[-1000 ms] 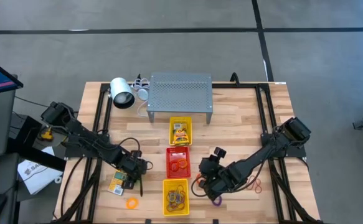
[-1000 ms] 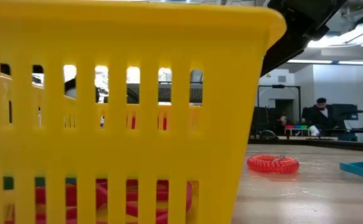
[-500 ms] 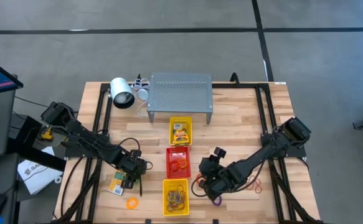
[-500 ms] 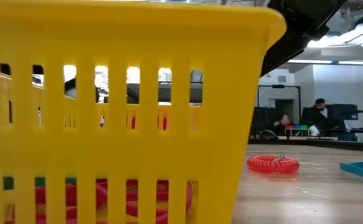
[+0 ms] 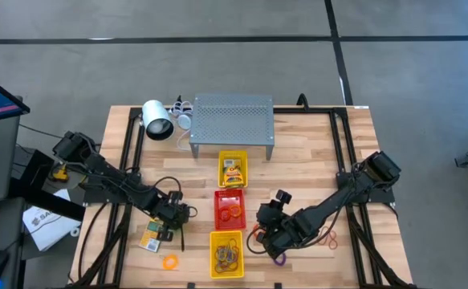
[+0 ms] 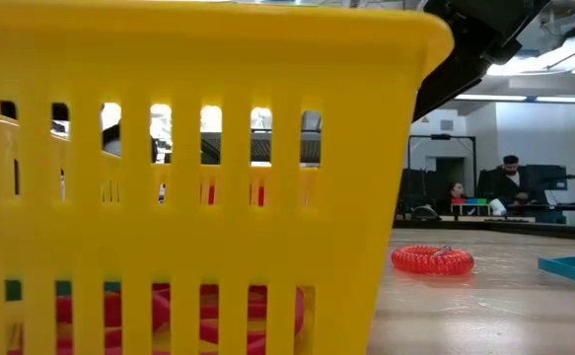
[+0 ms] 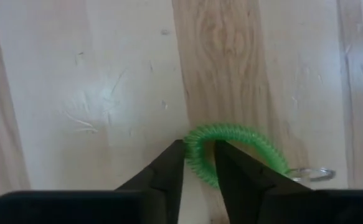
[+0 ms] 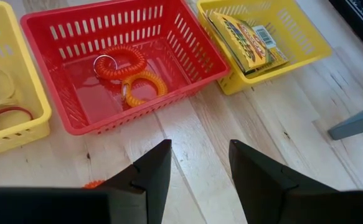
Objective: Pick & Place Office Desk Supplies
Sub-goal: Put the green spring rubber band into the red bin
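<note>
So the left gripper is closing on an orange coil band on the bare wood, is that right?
Not quite: the coil band is green, not orange, as the left wrist view shows. The left gripper does have its fingers on either side of it on the bare wood.

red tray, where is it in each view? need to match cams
High view: red tray, centre, between the two yellow trays.
Low view: not identifiable; near yellow tray fills the frame.
Left wrist view: not in it.
Right wrist view: red tray, coil rings inside.
Shared landmark: yellow tray with card packets.
</note>
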You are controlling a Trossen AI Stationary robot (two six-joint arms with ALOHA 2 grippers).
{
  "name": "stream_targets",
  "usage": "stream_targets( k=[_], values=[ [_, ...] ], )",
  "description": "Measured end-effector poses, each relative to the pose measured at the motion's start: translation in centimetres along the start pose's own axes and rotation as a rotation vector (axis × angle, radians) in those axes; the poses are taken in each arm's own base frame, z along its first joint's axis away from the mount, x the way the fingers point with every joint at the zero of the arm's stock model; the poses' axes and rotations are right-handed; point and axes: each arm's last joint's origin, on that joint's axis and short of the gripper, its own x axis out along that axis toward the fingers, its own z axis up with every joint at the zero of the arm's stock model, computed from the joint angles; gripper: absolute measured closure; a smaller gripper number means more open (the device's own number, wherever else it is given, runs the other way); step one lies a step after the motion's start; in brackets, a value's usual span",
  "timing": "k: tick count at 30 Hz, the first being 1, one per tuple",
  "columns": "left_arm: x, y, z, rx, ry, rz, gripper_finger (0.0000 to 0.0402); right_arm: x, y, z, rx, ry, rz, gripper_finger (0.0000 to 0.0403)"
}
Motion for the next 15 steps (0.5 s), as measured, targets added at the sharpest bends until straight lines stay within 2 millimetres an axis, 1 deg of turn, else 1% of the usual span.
stream_targets(
  k=[5, 9, 12, 15],
  values=[
    [-0.3, 0.5, 0.1, -0.025, -0.006, -0.012, 0.0351, 0.0, 0.0, 0.0, 0.0, 0.0, 0.0, 0.0246],
    [-1.2, 1.0, 0.3, -0.026, -0.042, -0.023, 0.0379, 0.0, 0.0, 0.0, 0.0, 0.0, 0.0, 0.0246],
    [-2.2, 1.3, 0.6, -0.04, -0.095, -0.036, 0.0389, 0.0, 0.0, 0.0, 0.0, 0.0, 0.0, 0.0246],
    [-3.5, 1.5, 0.7, -0.051, -0.154, -0.052, 0.0389, 0.0, 0.0, 0.0, 0.0, 0.0, 0.001, 0.0246]
  ],
)
